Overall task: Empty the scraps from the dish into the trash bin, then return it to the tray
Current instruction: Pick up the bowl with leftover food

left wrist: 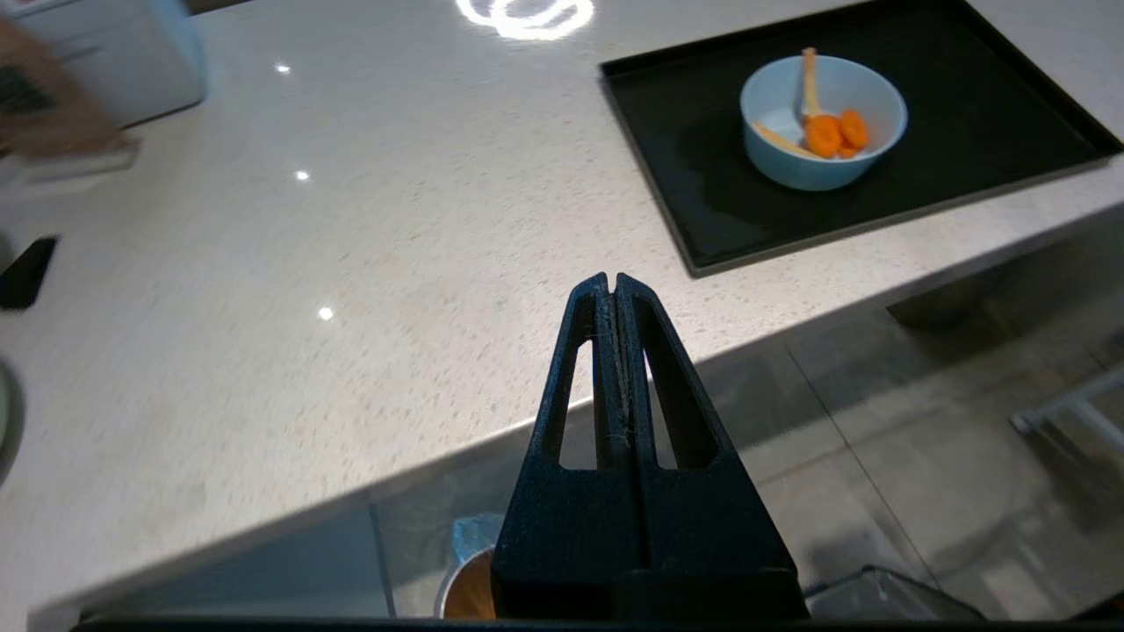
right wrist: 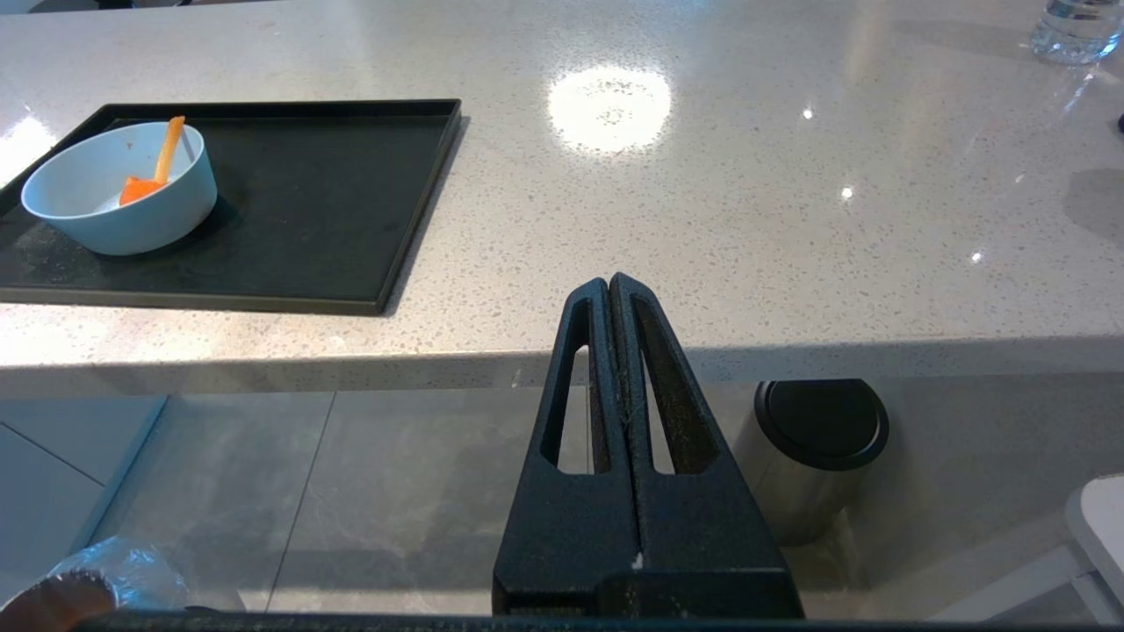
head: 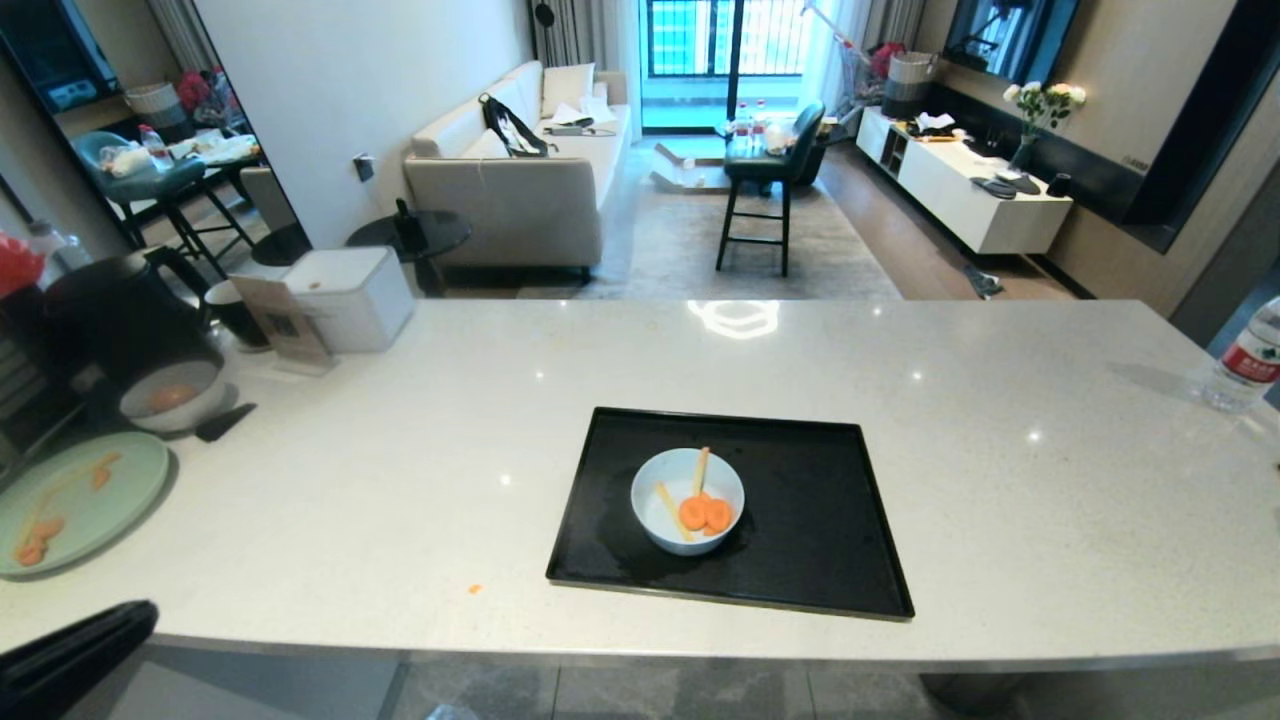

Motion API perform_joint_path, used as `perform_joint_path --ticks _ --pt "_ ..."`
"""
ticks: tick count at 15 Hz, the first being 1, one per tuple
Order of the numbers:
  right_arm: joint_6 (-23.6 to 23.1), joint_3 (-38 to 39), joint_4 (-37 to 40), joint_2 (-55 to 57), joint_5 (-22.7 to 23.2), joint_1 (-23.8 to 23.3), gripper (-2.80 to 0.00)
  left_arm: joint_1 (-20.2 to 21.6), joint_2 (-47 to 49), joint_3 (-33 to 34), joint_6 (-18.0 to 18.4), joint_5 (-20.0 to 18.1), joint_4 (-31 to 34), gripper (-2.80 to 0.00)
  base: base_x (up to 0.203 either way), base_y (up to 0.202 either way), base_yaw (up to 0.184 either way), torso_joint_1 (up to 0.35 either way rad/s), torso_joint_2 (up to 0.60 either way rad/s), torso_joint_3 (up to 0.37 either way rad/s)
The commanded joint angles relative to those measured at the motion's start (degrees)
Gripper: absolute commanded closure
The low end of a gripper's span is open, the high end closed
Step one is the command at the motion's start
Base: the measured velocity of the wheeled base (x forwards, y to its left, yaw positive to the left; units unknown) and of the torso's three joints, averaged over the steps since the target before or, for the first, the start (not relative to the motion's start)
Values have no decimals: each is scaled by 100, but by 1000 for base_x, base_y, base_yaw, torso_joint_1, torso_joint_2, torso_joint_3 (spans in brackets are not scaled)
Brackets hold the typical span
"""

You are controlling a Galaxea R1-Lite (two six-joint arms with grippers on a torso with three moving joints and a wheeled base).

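Fingers pressed together on both our grippers — left gripper (left wrist: 615, 283) and right gripper (right wrist: 609, 285) held level at the counter's (head: 400, 480) near edge. On the tray (head: 830, 520) sits the dish (head: 687, 500) — scraps (head: 704, 513) inside.

No legible text anywhere (bottle (head: 1247, 362) label unreadable)

Bright daylight from the far window; ceiling-light glare on the countertop (head: 400, 470); wide-angle bending at edges.
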Motion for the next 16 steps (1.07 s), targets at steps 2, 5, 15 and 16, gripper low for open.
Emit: perform_joint_path --ticks 2,5,15,16 --pt "0 -1 -2 -2 1 1 0 -858 2222 -1130 227 154 3 0 0 0 0 0 0 0" --pt "-1 -1 -2 -2 1 1 0 -1532 3701 -2340 562 697 9 0 0 0 0 0 0 0" --pt "-1 0 -2 -2 1 1 0 -2837 7021 -4676 1175 2268 16 0 0 0 0 0 0 0" --pt "8 -1 -2 -2 1 1 0 -2866 7193 -4751 1168 2317 16 0 0 0 0 0 0 0"
